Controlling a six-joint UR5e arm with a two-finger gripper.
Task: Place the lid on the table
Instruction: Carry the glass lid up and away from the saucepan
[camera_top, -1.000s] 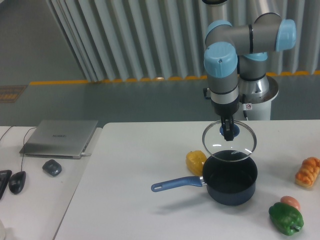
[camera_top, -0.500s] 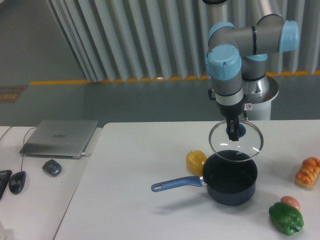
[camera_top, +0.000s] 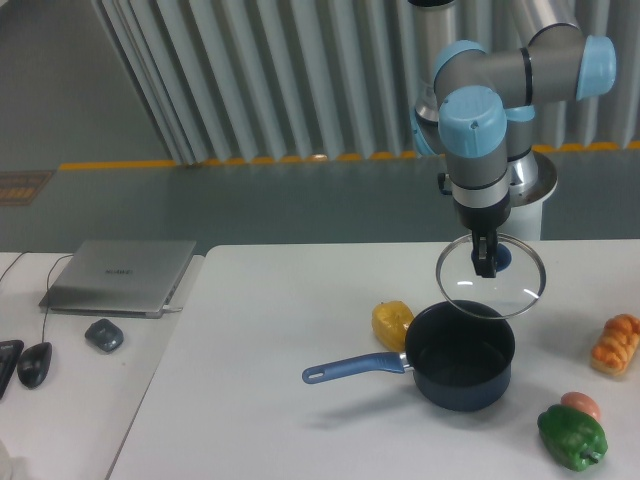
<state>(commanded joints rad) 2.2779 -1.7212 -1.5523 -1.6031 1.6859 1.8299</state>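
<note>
In the single fixed view, the hand (camera_top: 485, 262) is hanging right of centre in the frame, pointing down and clenched on the blue knob of the lid (camera_top: 491, 276). The lid is hovering in the air, tilted toward the camera, above and slightly right of the saucepan (camera_top: 459, 358), with its lower edge overlapping the pan's far rim in the picture. The white surface (camera_top: 290, 420) is filling the lower part of the frame.

The saucepan is sitting on the surface at lower right of centre, its long blue handle pointing left; its dark inside is showing nothing in it. A yellow pepper (camera_top: 391, 323) is lying just left of the pan, close to its wall. A green pepper (camera_top: 571, 437) is resting in the lower right corner with a small reddish item (camera_top: 580, 403) just behind it, and an orange item (camera_top: 615, 343) is lying at the right edge.

At the left, a grey laptop (camera_top: 120, 276) is lying closed on the adjoining desk, with two mice (camera_top: 104, 335) near it.
</note>
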